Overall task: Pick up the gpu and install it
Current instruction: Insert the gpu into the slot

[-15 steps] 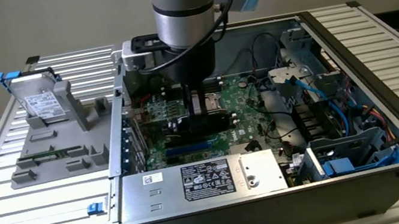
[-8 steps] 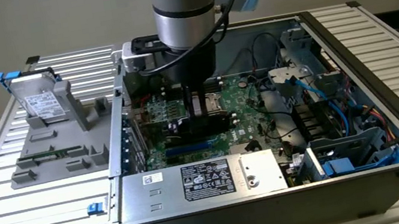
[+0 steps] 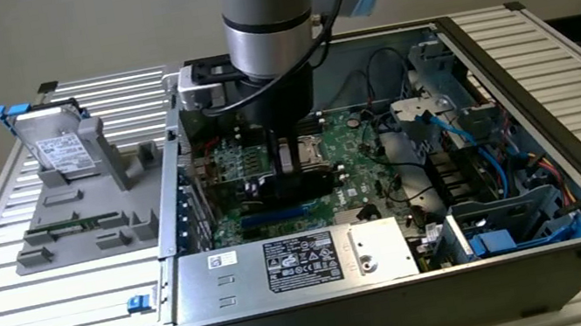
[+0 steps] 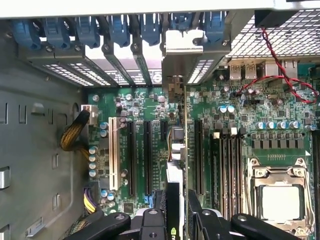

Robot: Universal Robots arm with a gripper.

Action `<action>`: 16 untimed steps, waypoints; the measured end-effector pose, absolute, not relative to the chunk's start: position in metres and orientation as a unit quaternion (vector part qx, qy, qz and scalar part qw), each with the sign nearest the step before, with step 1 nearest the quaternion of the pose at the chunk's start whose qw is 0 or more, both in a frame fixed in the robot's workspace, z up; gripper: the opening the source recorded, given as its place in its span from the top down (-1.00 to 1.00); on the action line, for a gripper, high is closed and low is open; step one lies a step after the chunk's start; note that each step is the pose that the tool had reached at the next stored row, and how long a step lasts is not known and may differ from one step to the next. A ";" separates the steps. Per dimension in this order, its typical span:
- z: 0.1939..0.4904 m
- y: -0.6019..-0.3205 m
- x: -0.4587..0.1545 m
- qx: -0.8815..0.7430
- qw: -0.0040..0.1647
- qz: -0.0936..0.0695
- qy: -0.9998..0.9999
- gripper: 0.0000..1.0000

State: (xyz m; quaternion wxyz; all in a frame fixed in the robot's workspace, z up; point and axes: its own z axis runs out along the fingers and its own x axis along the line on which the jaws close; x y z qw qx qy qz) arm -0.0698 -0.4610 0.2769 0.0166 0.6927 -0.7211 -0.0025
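End effector: the black two-fingered end effector (image 4: pixel 176 212) reaches down inside the open dark-grey metal computer case (image 3: pixel 538 86), over the green motherboard (image 4: pixel 140 100); its jaws are clamped on the card.
Task thing: the gpu (image 4: pixel 175 150), a thin flat black expansion card, is held edge-on between the fingers (image 4: pixel 152 220), directly below the wrist and just above the board.
Long axis: the card runs from the fingers toward the rear wall of the case, parallel to the long black expansion slots (image 4: pixel 148 160) on either side of it. Its silver end bracket (image 4: pixel 182 47) lies at the row of blue-latched rear bays (image 4: pixel 120 27).
Key relation: card edge and slot line look parallel. The slot under the card is hidden by it, so whether it is seated cannot be told.
Case contents: motherboard, the silver processor socket (image 4: pixel 280 200), a silver power supply with a black label (image 3: pixel 296 264), blue cables.
Grey plastic tray (image 3: pixel 80 242): sits on the slatted metal tabletop (image 3: pixel 6 299) at the exterior view's left, well apart from the case. It holds a silver hard drive with a white label (image 3: pixel 62 152).
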 end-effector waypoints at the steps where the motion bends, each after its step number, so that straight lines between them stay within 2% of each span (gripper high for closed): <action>1: 0.276 -0.461 -0.070 0.693 0.017 -0.003 -0.721 0.44; 16: 0.266 -0.459 -0.076 0.691 0.024 -0.009 -0.723 0.44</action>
